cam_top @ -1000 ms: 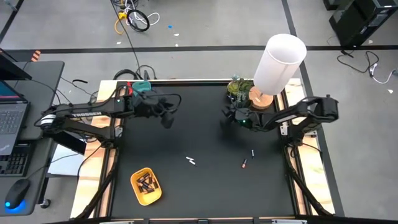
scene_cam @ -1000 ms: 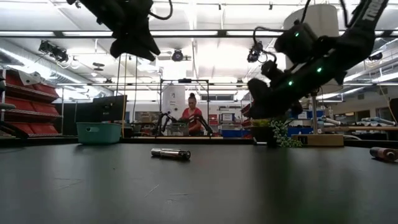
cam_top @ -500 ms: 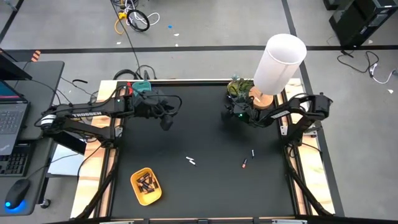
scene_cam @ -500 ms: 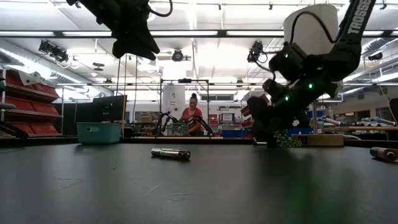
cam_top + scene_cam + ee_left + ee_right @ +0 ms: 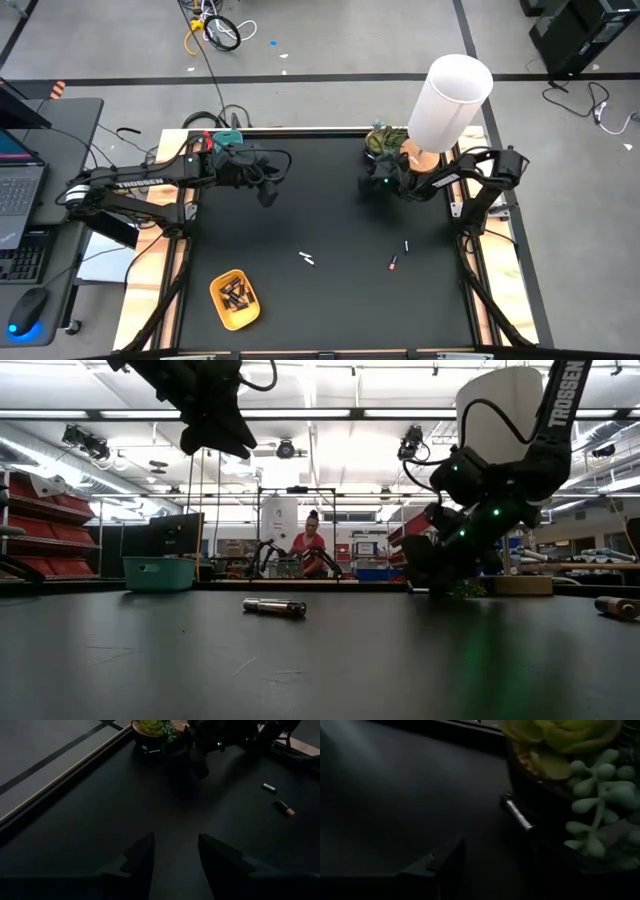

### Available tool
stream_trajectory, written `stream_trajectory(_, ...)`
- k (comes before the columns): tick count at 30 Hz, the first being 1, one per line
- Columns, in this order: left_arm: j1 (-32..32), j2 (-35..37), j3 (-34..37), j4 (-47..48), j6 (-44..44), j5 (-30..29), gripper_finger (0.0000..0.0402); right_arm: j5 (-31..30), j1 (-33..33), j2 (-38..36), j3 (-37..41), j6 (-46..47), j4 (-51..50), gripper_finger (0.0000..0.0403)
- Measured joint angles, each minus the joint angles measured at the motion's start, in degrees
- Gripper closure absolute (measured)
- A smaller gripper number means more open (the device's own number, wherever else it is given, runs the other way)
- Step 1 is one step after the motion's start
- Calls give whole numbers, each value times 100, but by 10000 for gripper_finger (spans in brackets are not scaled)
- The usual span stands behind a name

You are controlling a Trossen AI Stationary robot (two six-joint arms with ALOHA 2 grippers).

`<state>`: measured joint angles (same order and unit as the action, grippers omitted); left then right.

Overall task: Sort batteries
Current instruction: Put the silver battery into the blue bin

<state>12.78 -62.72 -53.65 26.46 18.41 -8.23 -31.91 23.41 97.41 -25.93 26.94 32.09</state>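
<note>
Reaching for the battery (image 5: 516,813) lying against the plant pot (image 5: 540,795), the empty, parted right gripper (image 5: 372,185) risks nudging the pot, while the left gripper (image 5: 266,190) hovers half-open.

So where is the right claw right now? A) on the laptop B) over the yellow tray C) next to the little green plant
C: the right claw sits at the far side of the table, right beside the green plant, far from the yellow tray near the front edge.
</note>
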Motion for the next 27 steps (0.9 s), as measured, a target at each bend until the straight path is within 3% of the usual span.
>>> stream_trajectory(10,0,-2,-2,-4,-30,-4,234,344,295,0,-400,-351,-626,186)
stream_trajectory(17,0,-2,-2,-7,-33,-4,234,460,429,0,-644,-53,-1088,188)
stream_trajectory(27,0,-4,-8,-162,-35,-7,234,643,468,0,-710,-135,-1163,192)
